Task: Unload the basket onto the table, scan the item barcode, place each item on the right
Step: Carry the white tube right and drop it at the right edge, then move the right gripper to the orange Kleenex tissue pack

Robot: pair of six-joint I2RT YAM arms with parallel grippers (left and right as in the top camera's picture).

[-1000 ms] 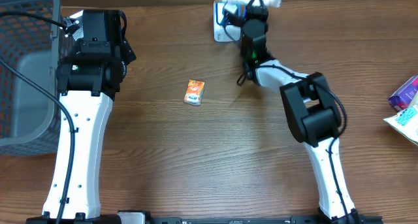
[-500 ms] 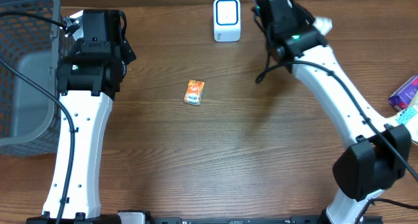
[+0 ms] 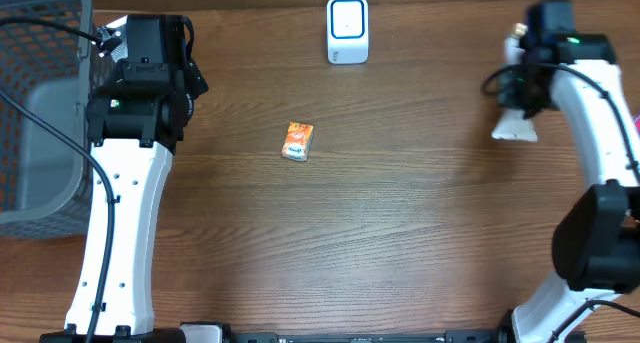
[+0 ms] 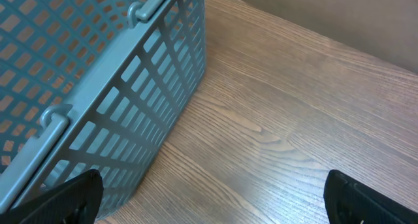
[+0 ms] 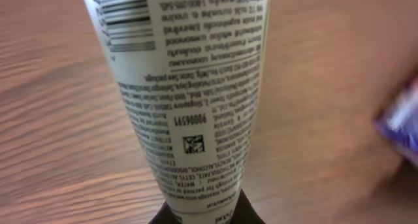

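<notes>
The right end effector point(image 5: 204, 215) is clamped around the middle of a white tube point(image 5: 189, 87), its fingers pressed tight against both sides. In the wrist view the tube widens away from the fingers and its printed face is turned to the camera, with the text upside down. A barcode point(image 5: 124, 29) sits near the wide end at the left edge, and a small square code point(image 5: 192, 144) lies lower down. A blurred purple thing point(image 5: 400, 127) shows at the right.

From overhead the tube point(image 3: 515, 128) is at the right side of the desk point(image 3: 400, 233), under the right wrist and well apart from the scanner point(image 3: 347, 29), which stands at the far edge near the middle. Whether the tube touches the desk I cannot tell.

A small orange box point(image 3: 298, 141) lies alone on the desk, between the two arms and nearer than the scanner.

The left end effector point(image 4: 215, 201) has its fingers wide apart and holds nothing. It hangs over bare wood just beside the wall of a grey basket point(image 4: 117, 106) at the left edge.
</notes>
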